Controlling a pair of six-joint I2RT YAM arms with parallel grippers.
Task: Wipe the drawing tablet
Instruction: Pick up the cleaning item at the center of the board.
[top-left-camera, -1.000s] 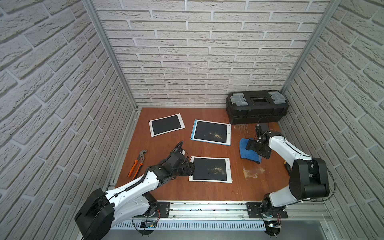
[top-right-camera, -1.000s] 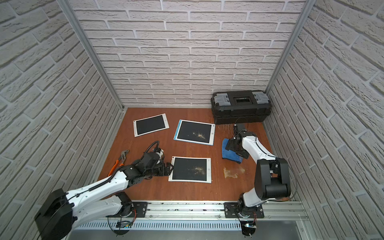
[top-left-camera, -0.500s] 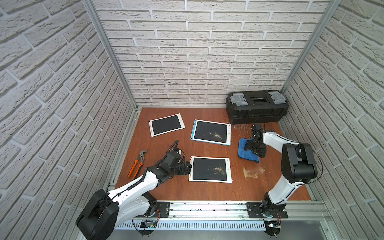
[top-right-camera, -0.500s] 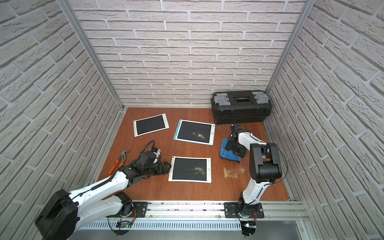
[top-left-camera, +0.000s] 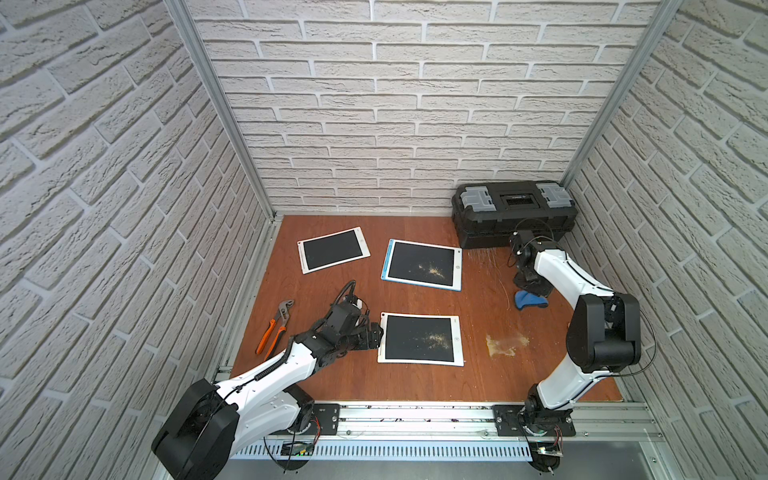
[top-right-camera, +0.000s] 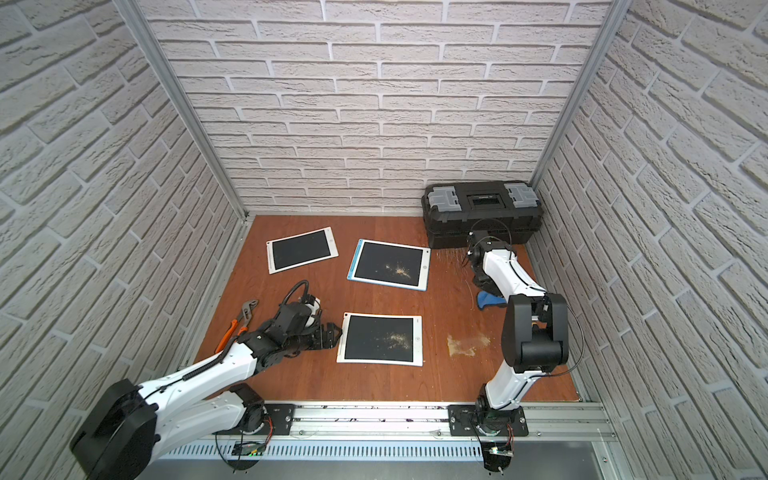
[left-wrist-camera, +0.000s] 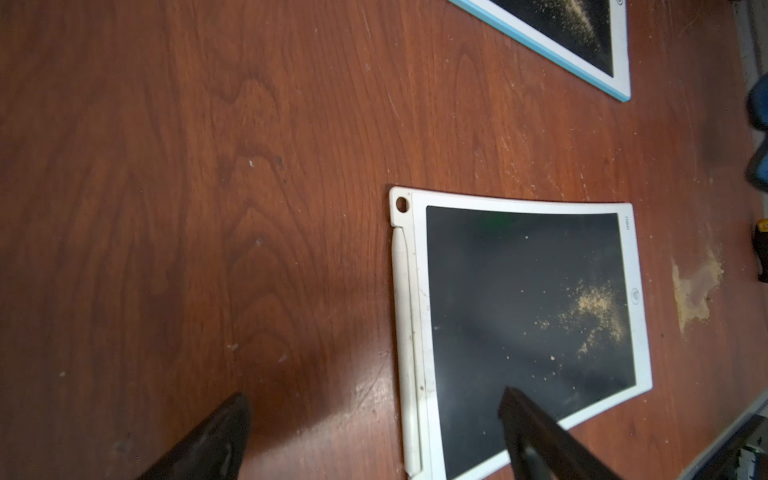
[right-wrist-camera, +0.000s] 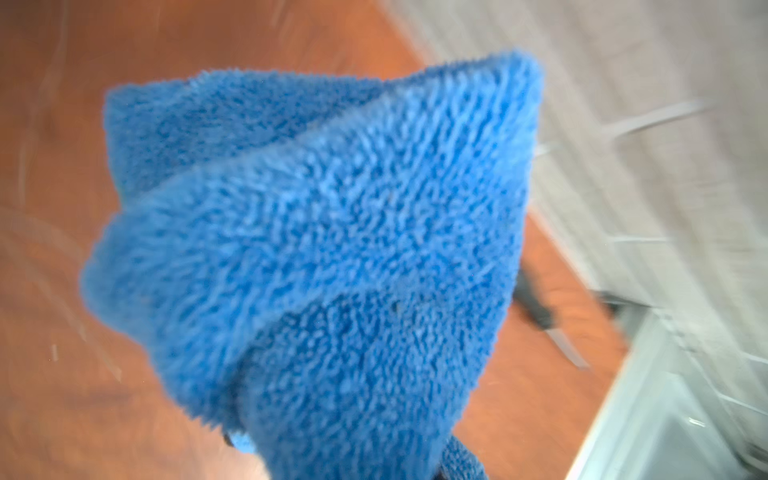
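Observation:
A white-framed drawing tablet (top-left-camera: 419, 338) (top-right-camera: 380, 338) lies near the table's front, with sawdust on its dark screen (left-wrist-camera: 519, 316). My left gripper (top-left-camera: 376, 332) (left-wrist-camera: 374, 397) is open and low at the tablet's left edge, one finger over the wood and one over the screen corner. Toward the right wall, my right gripper (top-left-camera: 528, 289) (top-right-camera: 486, 289) is shut on a blue cloth (top-left-camera: 528, 300) (right-wrist-camera: 316, 249). The cloth hangs bunched and hides the jaws in the right wrist view.
A blue-edged tablet (top-left-camera: 422, 264) with sawdust and a white tablet (top-left-camera: 332, 249) lie farther back. A black toolbox (top-left-camera: 515, 212) stands at the back right. Orange-handled pliers (top-left-camera: 276, 324) lie at the left, and a sawdust patch (top-left-camera: 505, 345) is right of the near tablet.
My right gripper has shut on the blue cloth, which went from lying flat to bunched up under it. The left arm has barely moved.

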